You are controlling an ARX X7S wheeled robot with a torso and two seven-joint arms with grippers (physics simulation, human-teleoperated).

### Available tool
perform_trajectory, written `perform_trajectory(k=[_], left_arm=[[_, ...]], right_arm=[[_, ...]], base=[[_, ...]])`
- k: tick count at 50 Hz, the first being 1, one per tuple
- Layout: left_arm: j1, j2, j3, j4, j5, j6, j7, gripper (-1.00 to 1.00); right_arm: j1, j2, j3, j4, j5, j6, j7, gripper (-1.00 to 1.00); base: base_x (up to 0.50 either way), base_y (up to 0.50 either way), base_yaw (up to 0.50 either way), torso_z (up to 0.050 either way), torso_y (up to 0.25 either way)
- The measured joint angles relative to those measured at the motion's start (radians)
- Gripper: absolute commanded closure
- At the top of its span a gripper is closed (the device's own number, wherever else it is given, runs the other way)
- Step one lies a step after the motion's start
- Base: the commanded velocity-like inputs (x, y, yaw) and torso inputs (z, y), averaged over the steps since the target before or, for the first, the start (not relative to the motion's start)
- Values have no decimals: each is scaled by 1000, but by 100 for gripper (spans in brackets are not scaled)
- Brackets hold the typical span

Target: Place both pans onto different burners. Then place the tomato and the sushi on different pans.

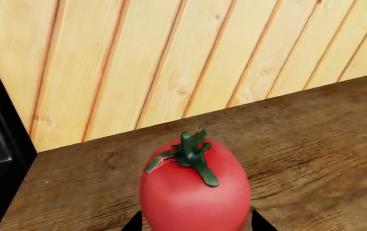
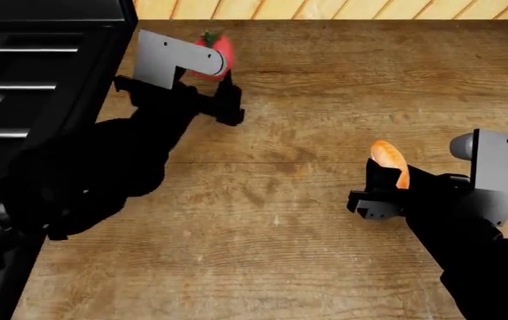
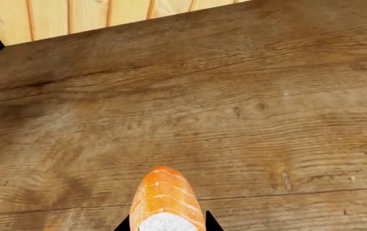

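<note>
Sushi (image 2: 389, 162), orange salmon strip over white rice, pinched in right gripper (image 2: 381, 190) at head view's right, over the brown wooden countertop (image 2: 325, 100). Farther back, upper left: round red tomato (image 2: 216, 48) with green stem clamped in left gripper (image 2: 208, 87), beside the black stove (image 2: 41, 60).
</note>
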Motion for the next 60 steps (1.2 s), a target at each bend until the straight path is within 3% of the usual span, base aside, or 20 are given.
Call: perform_trajectory(k=[11, 22, 50, 60], left_arm=[[27, -215, 25, 396, 34, -2, -152, 100], [76, -332, 44, 603, 62, 19, -240, 100], [155, -416, 61, 721, 118, 63, -300, 100], [174, -428, 63, 728, 134, 73, -310, 100]], right_arm=[[1, -1, -1, -9, -1, -2, 1, 100], [-4, -4, -2, -15, -2, -6, -2, 100], [-14, -4, -2, -16, -12, -16, -4, 100], [-28, -3, 15, -19, -19, -36, -1, 100]], base=[[-2, 0, 0, 0, 29], [-1, 0, 0, 0, 249], [1, 0, 0, 0, 246], [0, 0, 0, 0, 19]])
